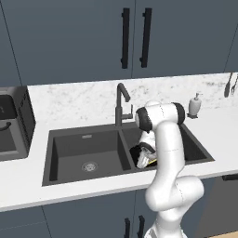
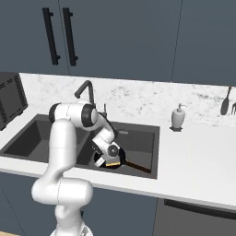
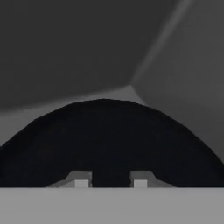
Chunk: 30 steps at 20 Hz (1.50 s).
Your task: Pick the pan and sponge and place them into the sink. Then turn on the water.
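My arm reaches down into the right basin of the dark sink (image 1: 83, 132) (image 2: 138, 133). The black pan (image 2: 121, 156) (image 3: 109, 140) lies on that basin's floor, its long handle (image 2: 138, 167) pointing right. My gripper (image 1: 143, 159) (image 2: 104, 160) (image 3: 110, 181) hangs just above the pan, jaws apart. The yellow sponge (image 1: 152, 161) (image 2: 113, 163) shows as a thin strip at the gripper's tip, and the gripper is not shut on it. In the hand view the pan spreads wide under the two fingertips (image 3: 81, 179), and the sponge is hidden there.
The dark gooseneck faucet (image 1: 122, 100) (image 2: 85, 90) stands behind the divider between the basins, with no stream running from it. A white soap dispenser (image 1: 194, 106) (image 2: 178, 117) stands on the counter at right. A black appliance (image 1: 14, 123) (image 2: 9, 99) stands at left. Utensils (image 2: 226, 103) hang at far right.
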{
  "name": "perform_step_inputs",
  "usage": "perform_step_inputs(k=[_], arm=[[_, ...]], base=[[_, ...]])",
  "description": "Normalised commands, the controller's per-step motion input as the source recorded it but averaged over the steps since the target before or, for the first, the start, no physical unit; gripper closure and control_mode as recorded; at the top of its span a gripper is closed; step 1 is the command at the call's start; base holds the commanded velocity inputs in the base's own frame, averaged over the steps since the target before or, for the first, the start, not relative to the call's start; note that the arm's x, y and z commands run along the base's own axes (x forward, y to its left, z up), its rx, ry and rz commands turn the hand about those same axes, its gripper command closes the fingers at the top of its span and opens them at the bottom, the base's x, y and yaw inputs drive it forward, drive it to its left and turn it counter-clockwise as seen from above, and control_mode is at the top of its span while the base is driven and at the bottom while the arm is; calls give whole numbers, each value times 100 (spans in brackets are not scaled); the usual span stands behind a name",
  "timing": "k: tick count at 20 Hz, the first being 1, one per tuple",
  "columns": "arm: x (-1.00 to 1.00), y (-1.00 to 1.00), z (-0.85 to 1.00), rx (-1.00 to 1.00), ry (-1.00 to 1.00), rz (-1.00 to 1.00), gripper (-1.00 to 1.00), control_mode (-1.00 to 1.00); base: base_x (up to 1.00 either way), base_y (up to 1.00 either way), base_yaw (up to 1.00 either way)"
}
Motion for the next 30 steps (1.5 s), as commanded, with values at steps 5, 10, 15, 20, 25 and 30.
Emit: perform_step_inputs(k=[5, 10, 15, 20, 25, 30], arm=[[18, -47, 91, 21, 8, 22, -100, -100], [3, -31, 100, 14, 3, 9, -100, -100], [-75, -3, 85, 3, -11, 0, -100, -100], [-100, 2, 62, 0, -46, -9, -100, -100], [-77, 1, 86, 2, -40, -16, -100, -100], [-8, -4, 95, 28, -7, -17, -100, -100]], base=[[0, 0, 0], [0, 0, 0], [0, 0, 0], [0, 0, 0], [0, 0, 0], [0, 0, 0]])
